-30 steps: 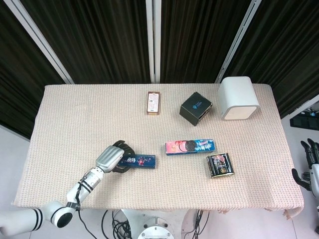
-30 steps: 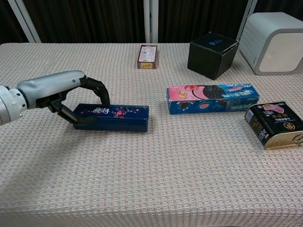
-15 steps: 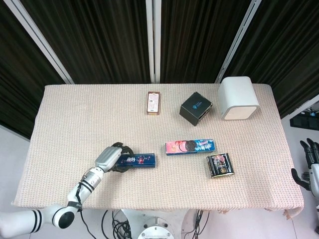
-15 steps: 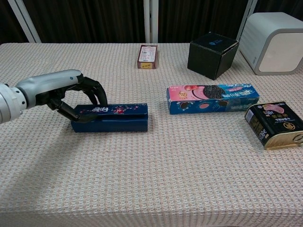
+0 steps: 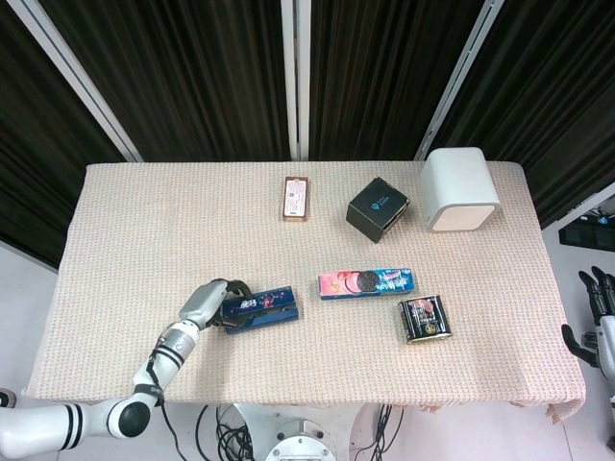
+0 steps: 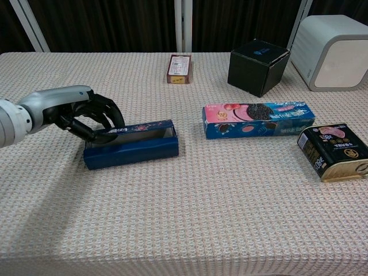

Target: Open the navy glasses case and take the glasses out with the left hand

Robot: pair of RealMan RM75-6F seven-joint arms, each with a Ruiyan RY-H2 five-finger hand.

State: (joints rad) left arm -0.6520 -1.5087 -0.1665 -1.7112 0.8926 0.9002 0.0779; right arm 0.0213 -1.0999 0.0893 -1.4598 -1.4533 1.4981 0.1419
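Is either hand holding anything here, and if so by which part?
The left hand grips the navy glasses case at its left end, fingers on the raised lid. The right hand hangs off the table, holding nothing.

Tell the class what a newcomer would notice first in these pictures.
The left hand at the table's near left, gripping the lid of the navy glasses case, which stands part-raised. Next, the white rounded box at the far right corner and the black cube beside it.
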